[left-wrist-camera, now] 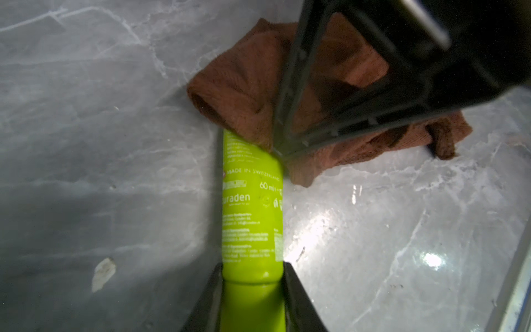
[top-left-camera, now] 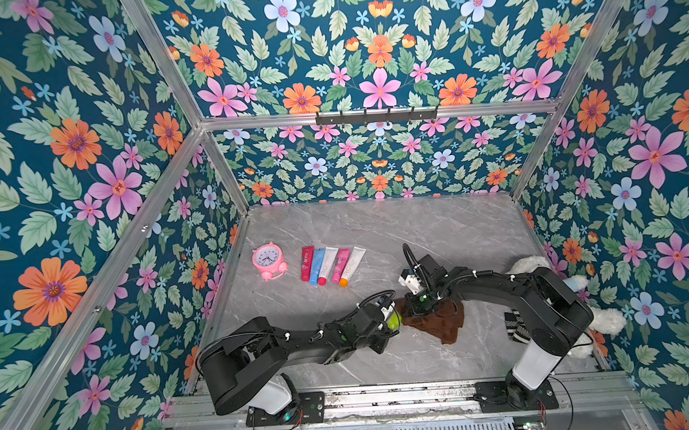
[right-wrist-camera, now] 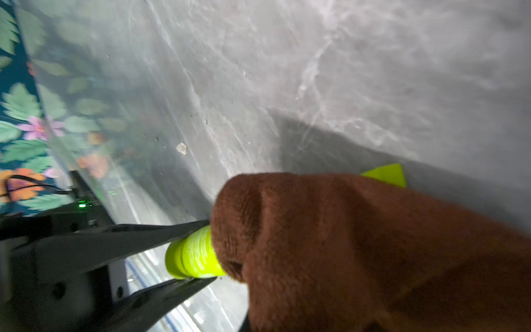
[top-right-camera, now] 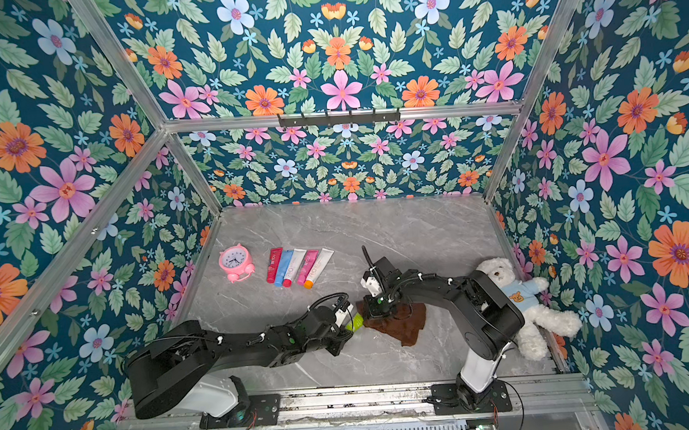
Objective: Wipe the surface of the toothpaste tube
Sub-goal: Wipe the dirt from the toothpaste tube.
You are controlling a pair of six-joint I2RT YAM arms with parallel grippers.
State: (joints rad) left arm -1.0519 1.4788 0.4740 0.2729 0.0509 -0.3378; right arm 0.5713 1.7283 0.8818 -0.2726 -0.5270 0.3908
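Observation:
A lime green toothpaste tube (left-wrist-camera: 251, 201) is held off the grey marble table, with my left gripper (left-wrist-camera: 253, 267) shut on its cap end. In both top views only a bit of the tube (top-left-camera: 394, 320) (top-right-camera: 354, 322) shows between the two arms. My right gripper (top-left-camera: 414, 307) is shut on a brown cloth (left-wrist-camera: 244, 86) and presses it on the tube's far part. In the right wrist view the cloth (right-wrist-camera: 344, 244) wraps the tube (right-wrist-camera: 195, 255) and hides my right jaws. The tube's flat tail pokes out past the cloth.
A pink alarm clock (top-left-camera: 268, 260) and a row of several toothpaste tubes (top-left-camera: 331, 265) lie further back on the table (top-left-camera: 375, 222). A white teddy bear (top-right-camera: 517, 292) sits by the right wall, beside the right arm. Floral walls enclose three sides.

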